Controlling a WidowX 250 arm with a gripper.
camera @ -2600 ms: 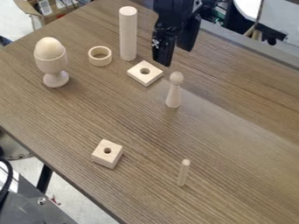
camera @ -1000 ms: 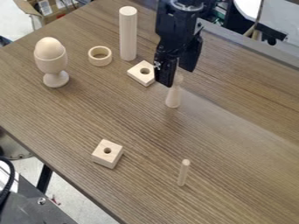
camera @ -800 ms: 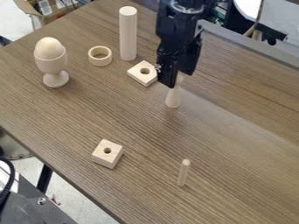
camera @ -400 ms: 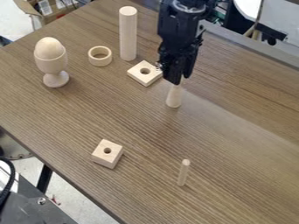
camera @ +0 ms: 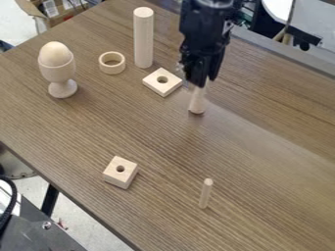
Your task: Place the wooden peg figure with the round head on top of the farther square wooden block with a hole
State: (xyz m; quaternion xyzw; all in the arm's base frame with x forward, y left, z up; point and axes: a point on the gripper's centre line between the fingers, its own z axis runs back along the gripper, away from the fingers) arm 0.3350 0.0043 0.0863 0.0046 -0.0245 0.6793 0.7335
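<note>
- Camera view: the hand [camera: 202, 84] hangs over the counter [camera: 268, 162], pinching the peg [camera: 197, 101] by its upper part; the head is hidden, the lower body shows beneath, slightly tilted.
- Flat block [camera: 172, 83], with a hole: near the peg, to its upper left.
- Dowel [camera: 143, 39]: upright behind the flat block.
- Ring [camera: 112, 71]: near the dowel, between it and the cup [camera: 58, 72].
- Egg [camera: 55, 50]: in the cup.
- Thick block [camera: 120, 179], also holed, and pin [camera: 205, 195], upright: well apart, towards the bottom.
</note>
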